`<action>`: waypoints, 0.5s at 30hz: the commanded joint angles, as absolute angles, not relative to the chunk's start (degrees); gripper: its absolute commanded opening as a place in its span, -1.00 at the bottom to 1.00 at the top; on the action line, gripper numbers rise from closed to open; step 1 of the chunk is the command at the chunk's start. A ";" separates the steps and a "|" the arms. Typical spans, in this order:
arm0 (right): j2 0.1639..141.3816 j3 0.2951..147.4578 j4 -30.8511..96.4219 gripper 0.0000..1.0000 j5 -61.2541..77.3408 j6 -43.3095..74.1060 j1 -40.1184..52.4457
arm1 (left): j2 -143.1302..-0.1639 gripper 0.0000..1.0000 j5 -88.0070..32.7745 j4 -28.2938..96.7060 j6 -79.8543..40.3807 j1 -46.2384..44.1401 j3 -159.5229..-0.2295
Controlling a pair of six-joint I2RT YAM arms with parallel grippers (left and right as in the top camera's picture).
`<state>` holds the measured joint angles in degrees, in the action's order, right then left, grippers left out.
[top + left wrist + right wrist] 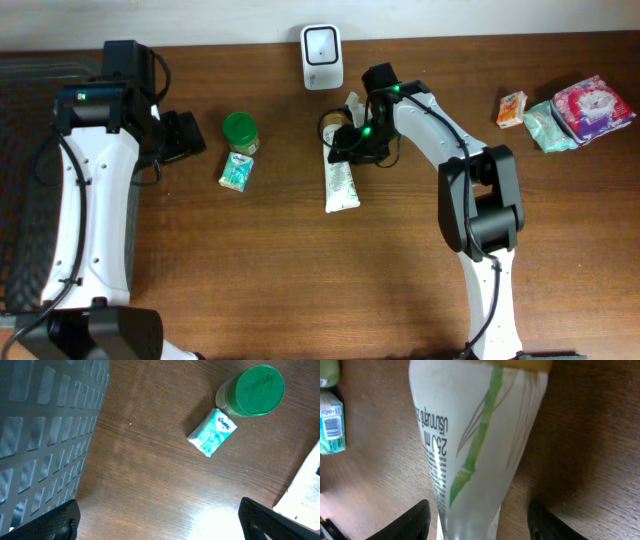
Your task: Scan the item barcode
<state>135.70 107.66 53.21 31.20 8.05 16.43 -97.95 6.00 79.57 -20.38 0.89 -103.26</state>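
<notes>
A white tube (341, 180) with a green bamboo print lies flat on the wooden table, below the white scanner (322, 42) at the back edge. My right gripper (357, 137) hovers over the tube's upper end. In the right wrist view the tube (475, 445) runs between the two black fingers (415, 522), which stand apart from it on either side, so the right gripper (482, 522) is open. No barcode shows on the tube. My left gripper (188, 135) is wide open over bare wood (160, 525), holding nothing.
A green-lidded jar (240, 130) and a small Kleenex pack (236, 171) sit left of the tube. A grey basket (45, 425) stands at the far left. Several small packets (560, 112) lie at the back right.
</notes>
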 commanded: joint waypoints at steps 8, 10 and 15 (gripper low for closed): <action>135.35 105.23 53.82 -0.92 66.28 -6.52 13.50 | -97.73 0.98 6.42 79.59 -19.66 0.93 -103.42; 135.35 105.23 54.81 -0.92 70.35 -9.72 13.39 | -97.73 0.98 6.42 79.59 -19.66 0.93 -103.42; 128.38 109.10 53.69 -0.92 68.79 -8.97 13.37 | -97.73 0.98 6.42 79.59 -19.66 0.93 -103.42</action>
